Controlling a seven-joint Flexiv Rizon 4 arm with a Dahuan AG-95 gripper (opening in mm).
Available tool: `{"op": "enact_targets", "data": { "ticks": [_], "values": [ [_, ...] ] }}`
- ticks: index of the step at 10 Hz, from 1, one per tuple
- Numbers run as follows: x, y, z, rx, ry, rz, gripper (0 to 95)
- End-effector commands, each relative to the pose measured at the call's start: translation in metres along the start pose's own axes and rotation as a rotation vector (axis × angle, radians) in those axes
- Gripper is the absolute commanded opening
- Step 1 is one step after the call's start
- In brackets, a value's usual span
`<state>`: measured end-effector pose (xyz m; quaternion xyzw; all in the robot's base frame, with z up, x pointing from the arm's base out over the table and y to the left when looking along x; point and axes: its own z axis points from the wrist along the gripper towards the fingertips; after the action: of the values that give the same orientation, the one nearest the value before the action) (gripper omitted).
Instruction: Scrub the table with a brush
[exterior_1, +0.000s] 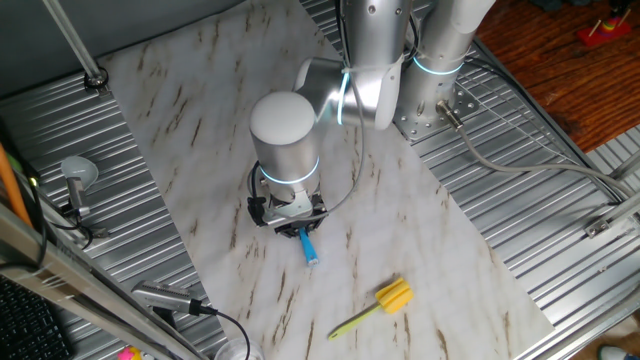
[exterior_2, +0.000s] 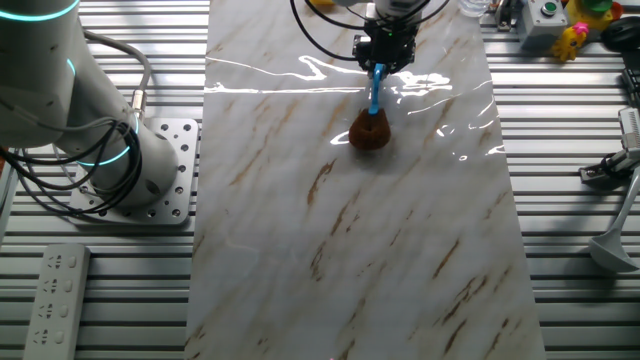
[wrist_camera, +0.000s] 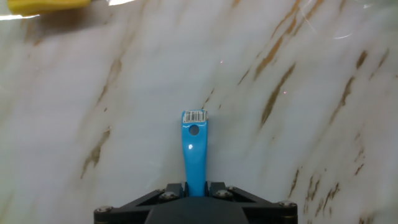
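The brush has a light-blue handle (wrist_camera: 194, 155) and a brown bristle head (exterior_2: 370, 131). My gripper (exterior_2: 378, 62) is shut on the handle, with the bristle head down on the white marble-look table (exterior_2: 350, 220). In one fixed view the gripper (exterior_1: 293, 226) sits under the arm's wrist, and the handle's free end (exterior_1: 310, 248) sticks out toward the front. In the hand view the handle end with a barcode label points away from the gripper (wrist_camera: 195, 190). The bristle head is hidden in one fixed view and in the hand view.
A yellow-headed brush (exterior_1: 385, 301) with a yellow-green handle lies on the table near its front edge; its blurred edge shows in the hand view (wrist_camera: 50, 5). Ribbed grey metal (exterior_1: 540, 200) borders the table. The arm's base (exterior_2: 150, 170) stands beside it. Toys and tools (exterior_2: 575, 30) lie on the metal.
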<state>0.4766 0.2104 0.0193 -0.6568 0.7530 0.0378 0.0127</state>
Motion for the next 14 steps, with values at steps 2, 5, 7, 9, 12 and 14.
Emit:
{"op": "enact_targets", "data": {
  "ticks": [2,5,7,9,12,14],
  "values": [
    [0.047,-0.002,-0.059,-0.029,-0.045,-0.105,0.0],
    [0.048,-0.001,-0.061,-0.028,-0.043,-0.114,0.0],
    [0.048,-0.001,-0.063,-0.029,-0.045,-0.110,0.0],
    [0.039,-0.001,-0.065,-0.030,-0.056,-0.102,0.0],
    [0.021,-0.001,-0.062,-0.023,-0.066,-0.081,0.0],
    [0.021,-0.001,-0.062,-0.022,-0.077,-0.056,0.0]
  ]
}}
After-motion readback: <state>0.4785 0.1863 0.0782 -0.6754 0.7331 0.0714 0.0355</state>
